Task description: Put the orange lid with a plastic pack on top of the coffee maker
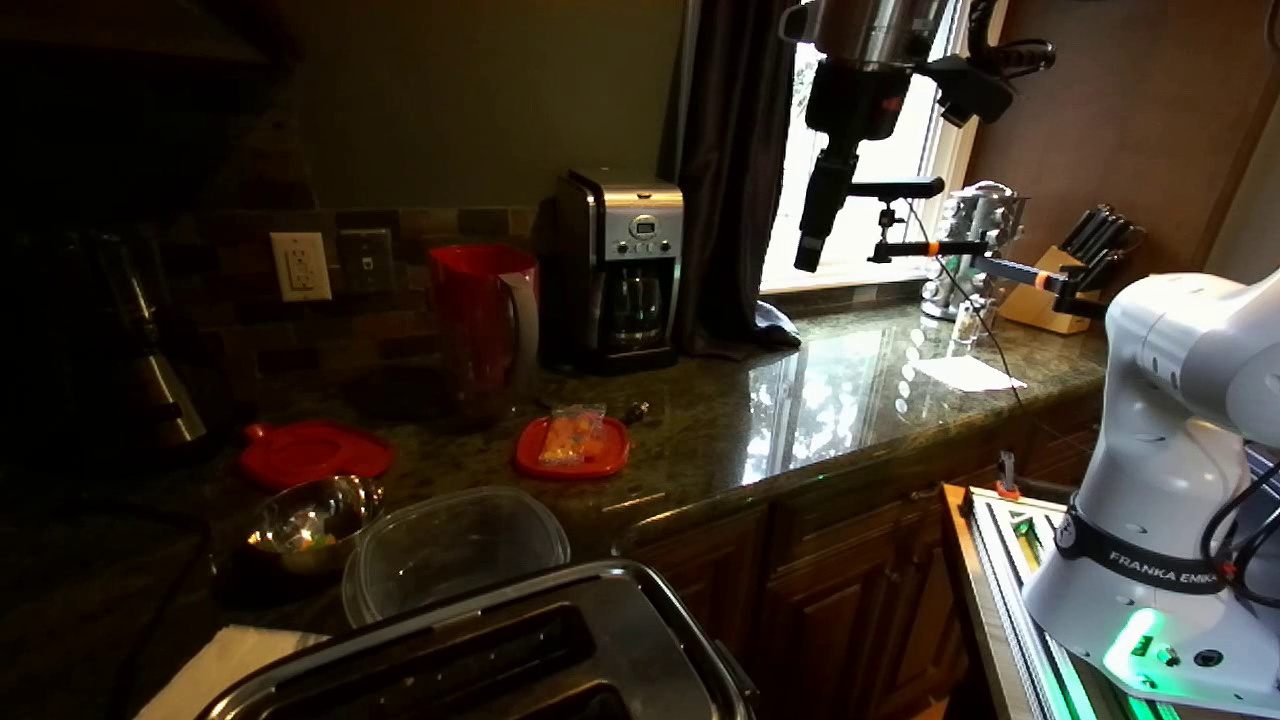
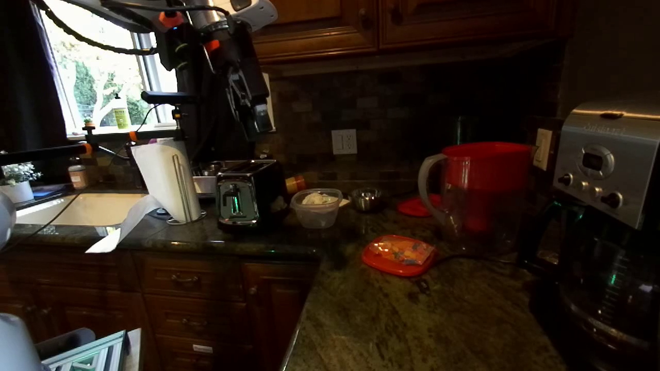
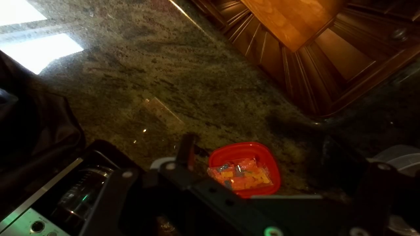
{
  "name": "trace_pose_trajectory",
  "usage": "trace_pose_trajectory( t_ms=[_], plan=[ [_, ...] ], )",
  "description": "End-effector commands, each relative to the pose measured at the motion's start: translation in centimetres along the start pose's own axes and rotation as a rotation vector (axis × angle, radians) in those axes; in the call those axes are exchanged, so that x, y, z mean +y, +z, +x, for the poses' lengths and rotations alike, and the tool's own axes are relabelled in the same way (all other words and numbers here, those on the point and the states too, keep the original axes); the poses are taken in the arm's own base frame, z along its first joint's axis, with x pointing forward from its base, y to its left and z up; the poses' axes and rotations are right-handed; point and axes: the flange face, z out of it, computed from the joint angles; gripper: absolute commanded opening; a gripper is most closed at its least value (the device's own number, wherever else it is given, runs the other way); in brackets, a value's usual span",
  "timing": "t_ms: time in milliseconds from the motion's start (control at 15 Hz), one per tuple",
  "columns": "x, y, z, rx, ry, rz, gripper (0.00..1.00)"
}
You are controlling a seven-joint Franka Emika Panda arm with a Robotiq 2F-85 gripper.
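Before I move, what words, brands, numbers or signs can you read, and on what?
"FRANKA EMIKA", its end partly covered: on the arm's band.
"Cuisinart", probably, too faint to be sure: on the coffee maker.
Too small or blurred to read: sill bottle, sink bottle, drawer label, coffee maker's display.

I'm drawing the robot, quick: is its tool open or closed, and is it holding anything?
Tool: open, holding nothing; the plastic pack lies on the orange lid.
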Motion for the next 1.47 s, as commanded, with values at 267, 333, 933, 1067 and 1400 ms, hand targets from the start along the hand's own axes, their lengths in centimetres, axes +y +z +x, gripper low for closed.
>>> trace_pose_trajectory(
  t_ms=[267,333,933,1067,1400],
  plan=[
    [-0.1,-0.1,0.1,0.018,0.015,0.014,1.00],
    [0.0,0.3,0.7,0.022,0.054,0.039,1.00],
    [3.8,13.2,9.4,-0.002,0.457,0.093,1.00],
    [3.9,12.2,8.5,-0.001,0.414,0.094,1.00],
    [3.9,12.7,9.2,-0.005,0.413,0.100,1.00]
  ],
)
